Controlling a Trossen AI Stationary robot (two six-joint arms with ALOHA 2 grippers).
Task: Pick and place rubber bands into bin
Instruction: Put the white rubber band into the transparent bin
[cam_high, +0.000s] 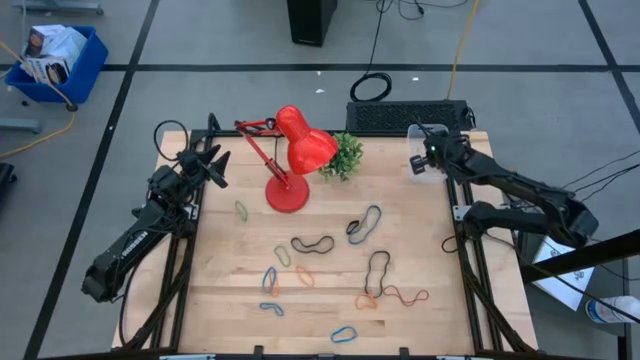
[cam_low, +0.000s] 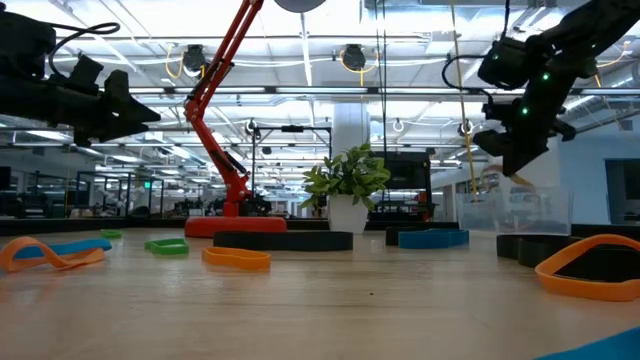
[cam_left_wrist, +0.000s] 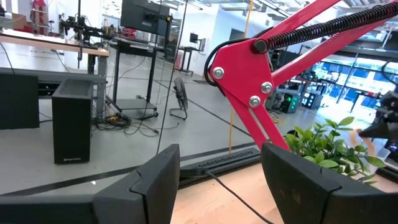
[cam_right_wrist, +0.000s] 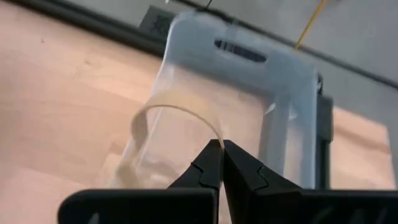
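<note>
Several rubber bands lie flat on the wooden table: black ones (cam_high: 313, 243) (cam_high: 377, 270), a grey-black one (cam_high: 365, 222), blue ones (cam_high: 270, 281), orange ones (cam_high: 405, 296) and a green one (cam_high: 241, 210). The clear bin (cam_high: 418, 163) (cam_right_wrist: 249, 81) stands at the table's far right corner. My right gripper (cam_right_wrist: 222, 152) (cam_high: 428, 158) hovers over it, shut on a pale tan rubber band (cam_right_wrist: 168, 115). My left gripper (cam_left_wrist: 217, 186) (cam_high: 214, 162) waits open at the far left, level, with nothing between its fingers. My right gripper pinches one spot of the tan band's loop (cam_right_wrist: 214, 134) between its two fingertips. The fingers slant down from the table's right side. The band arches away from the fingers over the bin's opening, clear of the table. Whether its far end touches the bin I cannot tell.
A red desk lamp (cam_high: 290, 160) and a small potted plant (cam_high: 345, 155) stand at the far middle of the table, between the two arms. A black keyboard-like grille (cam_high: 405, 116) lies behind the bin. A blue crate (cam_high: 55, 60) sits on the floor far left.
</note>
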